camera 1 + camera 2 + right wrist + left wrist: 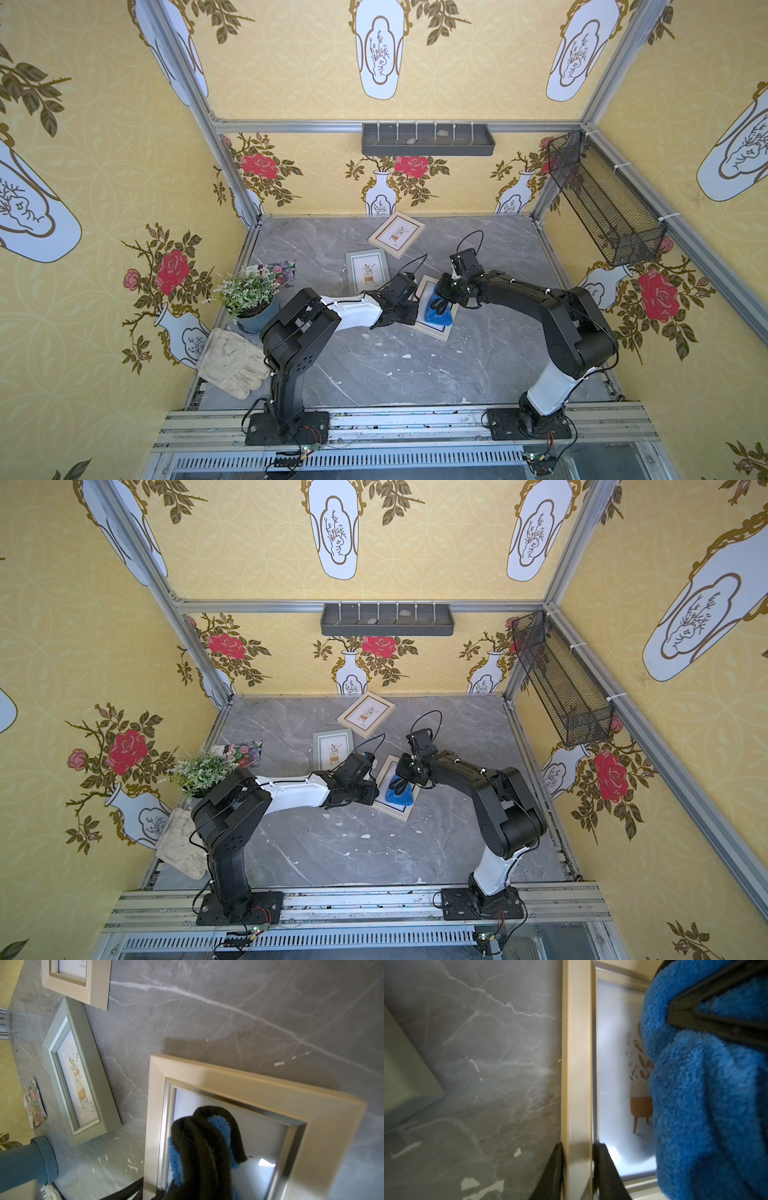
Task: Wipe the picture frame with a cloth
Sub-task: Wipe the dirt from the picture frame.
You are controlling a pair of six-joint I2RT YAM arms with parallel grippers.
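Three frames, one cloth, glove, plant, perhaps two pebbles

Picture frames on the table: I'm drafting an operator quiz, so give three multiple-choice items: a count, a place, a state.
1. How many picture frames lie on the table? A. two B. three C. five
2. Where is the cloth? A. on the nearest frame's glass B. on bare table C. lifted clear
3. The left hand is: A. clamped on that frame's side rail B. wide open C. gripping the cloth
Key: 1 B, far beige frame, grey-green frame, nearest frame; 2 A, blue pile covers its print; 3 A, fingers press the rail from both sides.
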